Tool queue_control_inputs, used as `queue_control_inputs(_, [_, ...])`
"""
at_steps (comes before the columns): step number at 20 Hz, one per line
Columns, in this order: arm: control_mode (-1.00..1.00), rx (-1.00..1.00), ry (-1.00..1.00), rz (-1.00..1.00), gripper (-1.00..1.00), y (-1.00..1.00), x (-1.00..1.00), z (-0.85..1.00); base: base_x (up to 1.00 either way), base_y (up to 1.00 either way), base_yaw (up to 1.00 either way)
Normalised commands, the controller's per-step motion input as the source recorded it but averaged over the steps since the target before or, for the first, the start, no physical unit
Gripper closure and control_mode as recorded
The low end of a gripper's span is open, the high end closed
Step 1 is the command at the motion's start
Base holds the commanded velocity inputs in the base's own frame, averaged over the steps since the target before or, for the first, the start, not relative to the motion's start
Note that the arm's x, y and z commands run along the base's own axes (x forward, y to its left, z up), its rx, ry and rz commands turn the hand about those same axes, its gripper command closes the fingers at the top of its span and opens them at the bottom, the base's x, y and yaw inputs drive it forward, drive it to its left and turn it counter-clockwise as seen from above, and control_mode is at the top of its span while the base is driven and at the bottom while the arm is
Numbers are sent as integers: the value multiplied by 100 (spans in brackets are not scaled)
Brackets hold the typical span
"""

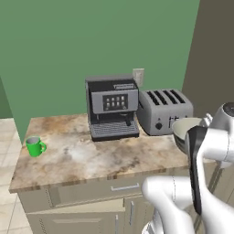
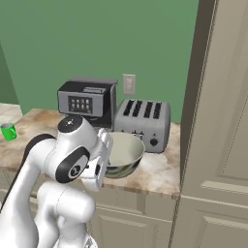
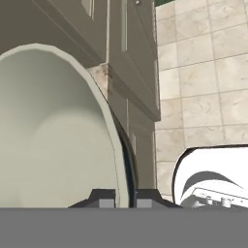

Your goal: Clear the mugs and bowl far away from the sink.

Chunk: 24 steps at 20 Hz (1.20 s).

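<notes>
Step in hand: carrying the bowl (image 2: 121,154), by my reading; it sits at mid-frame of the right base view, over the front edge of the counter (image 1: 82,157), in front of the toaster (image 2: 143,123).
Grip: the gripper (image 3: 125,197) has one finger tip on each side of the bowl's rim at the bottom centre of the hand view, so it is pinched on that rim and holding the bowl.
Bowl attitude: mouth roughly upward, slightly tipped; whether its base touches the counter I cannot tell.
Arm pose: folded close to the base, elbow high, hand turned sideways at the bowl's near rim, left of mid-frame in the right base view.
Green mug (image 1: 35,146): upright at the counter's far end, middle left of the left base view, well apart from the bowl and the coffee machine (image 1: 112,107).
Next move: probably set the bowl down level on bare counter, then release the rim without tipping it.
</notes>
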Motion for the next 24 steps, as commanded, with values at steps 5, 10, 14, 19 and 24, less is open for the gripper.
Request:
queue_control_inputs(5, [-100,0,1,0,100,0,18,-35,0,0,0])
queue_control_inputs(10, [-100,0,0,0,100,0,36,-31,0,0,0])
queue_control_inputs(14, [-100,0,0,0,100,-7,60,-37,0,0,0])
queue_control_inputs(19, [-100,0,0,1,100,-10,60,-41,0,0,0])
queue_control_inputs(24, [-100,0,1,1,100,-10,53,-40,0,0,0])
